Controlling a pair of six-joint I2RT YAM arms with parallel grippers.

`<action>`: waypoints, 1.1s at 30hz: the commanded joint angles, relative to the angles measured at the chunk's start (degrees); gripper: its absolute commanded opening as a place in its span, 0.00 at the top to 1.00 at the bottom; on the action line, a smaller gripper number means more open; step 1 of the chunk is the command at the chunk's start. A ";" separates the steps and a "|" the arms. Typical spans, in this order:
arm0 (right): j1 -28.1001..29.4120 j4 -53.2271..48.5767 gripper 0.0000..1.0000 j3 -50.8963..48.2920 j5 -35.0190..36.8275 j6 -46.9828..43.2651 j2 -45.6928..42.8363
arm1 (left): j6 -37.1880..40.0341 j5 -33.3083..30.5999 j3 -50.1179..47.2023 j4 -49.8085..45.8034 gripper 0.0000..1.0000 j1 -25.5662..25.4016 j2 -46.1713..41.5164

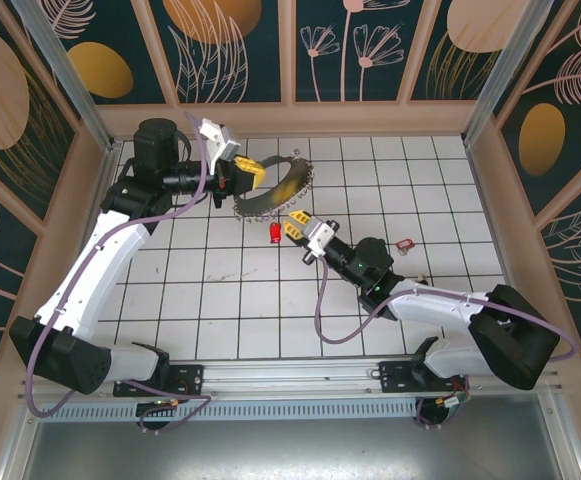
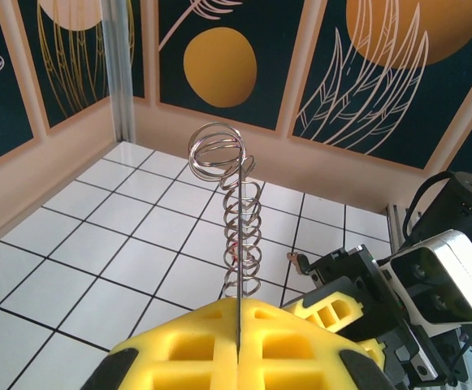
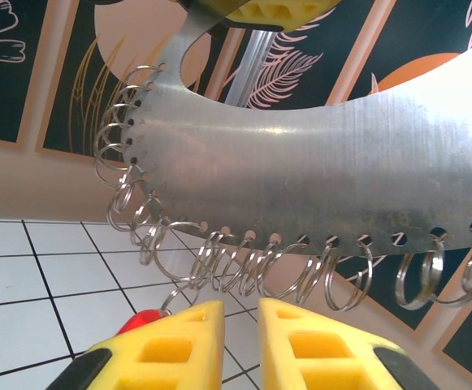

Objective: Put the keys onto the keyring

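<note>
The keyring (image 1: 282,186) is a thin silvery hoop fringed with small split rings, held up off the tiles at the back. My left gripper (image 1: 253,172) is shut on its rim; in the left wrist view the yellow pads (image 2: 238,313) pinch the plate edge-on, with the keyring's rings (image 2: 240,219) stacked beyond. My right gripper (image 1: 293,225) sits just below the hoop. In the right wrist view the right gripper (image 3: 241,307) has a narrow gap with nothing in it, under the keyring (image 3: 317,175). A red-headed key (image 3: 136,323) shows beside its left finger, touching a ring; this key (image 1: 274,234) lies left of the gripper.
A second small key (image 1: 404,243) lies on the white tiles to the right, also seen as the key (image 2: 298,261) near the right arm. Patterned walls close in the tiled floor on the back and both sides. The arm bases stand at the near edge.
</note>
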 commanded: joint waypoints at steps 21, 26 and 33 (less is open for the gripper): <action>1.59 2.93 0.81 0.48 -2.44 1.17 1.95 | 8.40 -2.13 4.38 -11.31 1.00 -0.80 -0.93; 2.12 4.81 0.80 0.94 1.47 1.51 3.83 | 8.59 -2.37 4.12 -11.21 1.00 -0.89 -1.23; 2.38 6.62 0.77 1.04 4.43 0.90 4.55 | 8.34 -2.37 3.43 -10.77 1.00 -0.97 -1.55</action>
